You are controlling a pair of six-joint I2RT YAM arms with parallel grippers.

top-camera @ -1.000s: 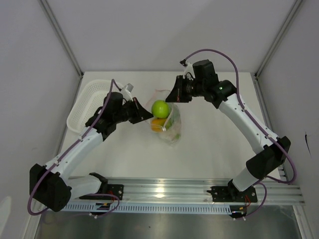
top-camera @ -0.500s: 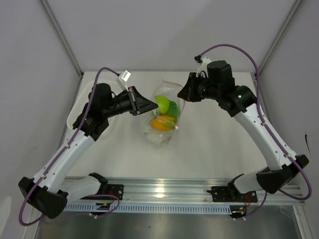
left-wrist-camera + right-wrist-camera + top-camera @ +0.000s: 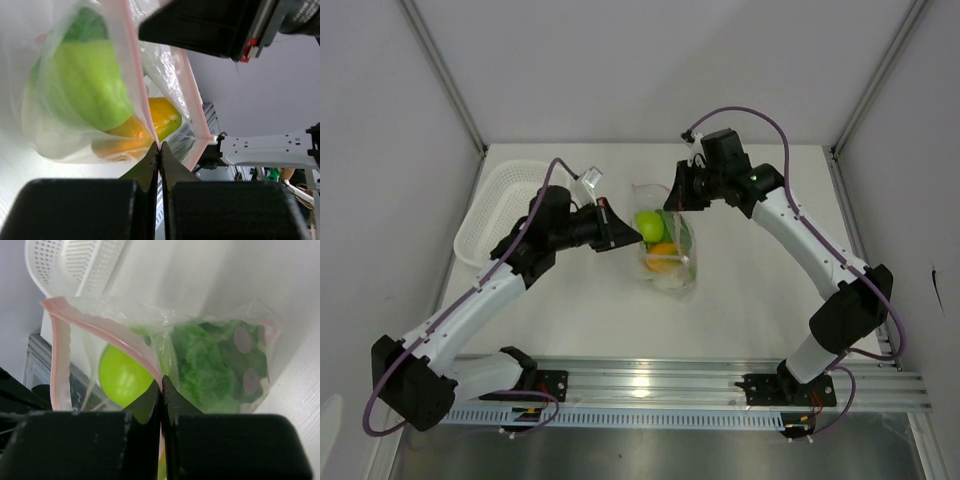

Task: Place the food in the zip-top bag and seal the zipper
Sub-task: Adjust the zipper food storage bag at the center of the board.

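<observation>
This was a robotics lab test cell, not a kitchen. A white tabletop [image 3: 750, 310] sat boxed in by plain grey panels [image 3: 650, 70] on aluminium struts [image 3: 445, 80]. The left arm [image 3: 470, 300] and right arm [image 3: 810, 245] were bolted to a slotted aluminium rail [image 3: 650, 385], with purple cables [image 3: 745, 108] looping overhead. The only goods were toy produce [image 3: 648, 225] and a white mesh basket [image 3: 490, 205].

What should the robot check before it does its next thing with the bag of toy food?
1. Left tool shut on the thin pink-red zipper strip: ok.
2. Right tool shut on that strip too: ok.
3. Round green apple, orange fruit and leafy green cabbage inside the clear crinkly plastic bag: ok.
4. Every other food piece inside: cannot tell.
5. Zipper sealed: not ok, the mouth gapes open.
</observation>
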